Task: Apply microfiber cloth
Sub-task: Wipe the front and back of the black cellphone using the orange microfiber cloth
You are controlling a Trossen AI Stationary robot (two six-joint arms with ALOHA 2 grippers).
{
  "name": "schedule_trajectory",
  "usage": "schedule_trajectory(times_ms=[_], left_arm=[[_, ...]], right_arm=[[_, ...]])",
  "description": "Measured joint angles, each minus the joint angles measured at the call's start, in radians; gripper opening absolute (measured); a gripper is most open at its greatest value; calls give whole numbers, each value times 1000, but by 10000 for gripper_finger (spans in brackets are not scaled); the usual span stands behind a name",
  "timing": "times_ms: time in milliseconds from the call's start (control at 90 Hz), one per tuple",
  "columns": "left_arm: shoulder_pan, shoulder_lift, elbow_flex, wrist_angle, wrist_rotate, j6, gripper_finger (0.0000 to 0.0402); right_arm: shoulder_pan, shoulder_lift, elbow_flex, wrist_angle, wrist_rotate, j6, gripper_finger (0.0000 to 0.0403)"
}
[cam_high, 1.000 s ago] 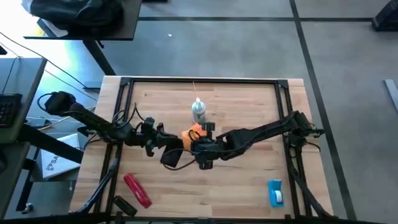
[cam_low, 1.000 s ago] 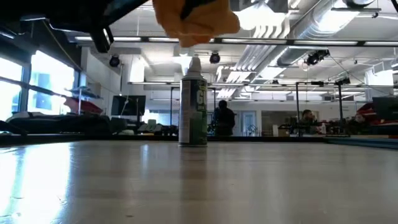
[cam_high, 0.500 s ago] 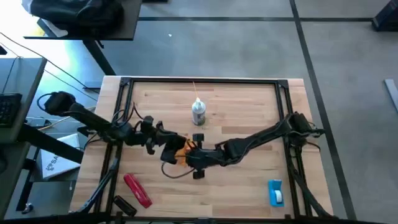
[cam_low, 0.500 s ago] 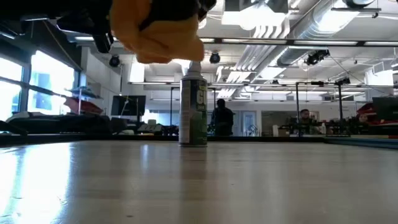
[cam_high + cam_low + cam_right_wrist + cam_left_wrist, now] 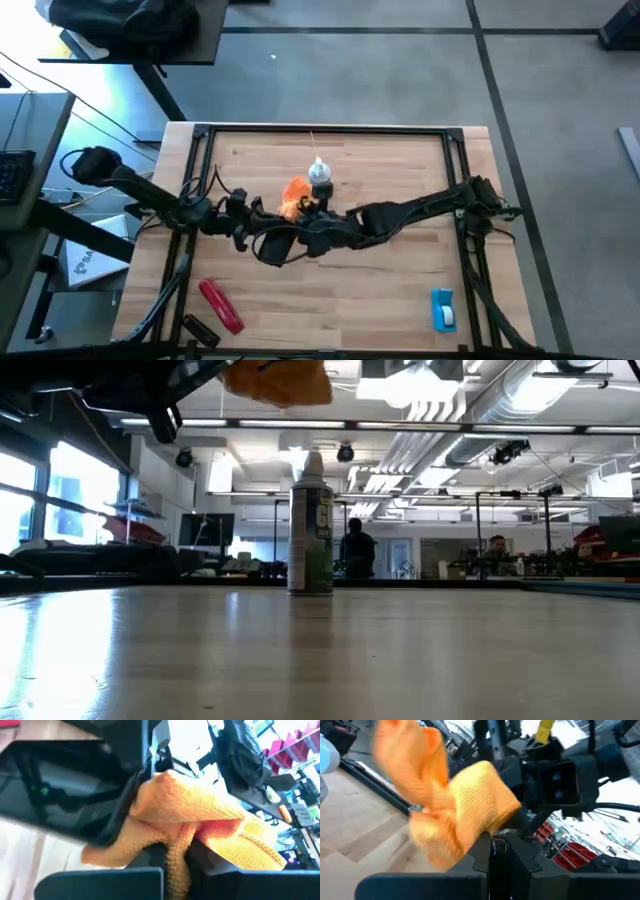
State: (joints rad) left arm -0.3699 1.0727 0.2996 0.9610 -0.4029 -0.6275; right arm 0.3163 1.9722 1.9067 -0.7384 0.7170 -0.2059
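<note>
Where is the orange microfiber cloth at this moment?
The microfiber cloth is off the table near its middle in the high view, just left of the spray can; the right gripper pinches it, beside the left gripper.

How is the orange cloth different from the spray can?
The microfiber cloth is bright orange, soft and bunched; the spray can is stiff, tall and pale green with a white cap. The cloth hangs up in the air, while the can stands upright on the table. From above, both show near the table's middle.
</note>
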Motion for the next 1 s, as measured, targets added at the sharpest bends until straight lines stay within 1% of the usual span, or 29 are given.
schedule_trajectory(times_ms=[56, 111, 222, 311, 467, 500, 622, 711, 800, 867, 900, 933, 1000], left_arm=[[-1, 0, 0, -9, -12, 1, 12], [1, 0, 0, -29, -46, -8, 12], [13, 1, -2, -64, -129, -48, 12], [22, 1, -9, -51, -164, -81, 12], [26, 3, -10, -32, -169, -130, 12], [26, 4, -10, -24, -168, -139, 12], [26, 7, -10, -9, -178, -168, 12], [26, 9, -10, 16, -191, -168, 12], [26, 8, -10, 28, -199, -174, 12], [26, 8, -10, 32, -215, -182, 12], [27, 8, -10, 34, -218, -191, 12], [27, 8, -10, 35, -218, -196, 12], [27, 8, -10, 32, -222, -198, 12]], right_arm=[[25, 1, 34, -69, 24, 30, 3], [49, 0, 63, -102, 43, 51, 3], [86, -2, 83, -74, 22, 72, 3], [96, -2, 43, 38, -34, 63, 3], [66, 10, -87, 230, -42, 6, 3], [57, 11, -127, 287, -59, 4, 3], [27, 11, -261, 520, -157, 6, 3], [11, 11, -336, 671, -256, 29, 3], [6, 11, -393, 817, -367, 64, 3], [1, 11, -413, 883, -440, 71, 3], [-1, 11, -414, 885, -445, 68, 3], [-3, 11, -414, 881, -428, 61, 3], [-9, 11, -414, 865, -348, 23, 3]])
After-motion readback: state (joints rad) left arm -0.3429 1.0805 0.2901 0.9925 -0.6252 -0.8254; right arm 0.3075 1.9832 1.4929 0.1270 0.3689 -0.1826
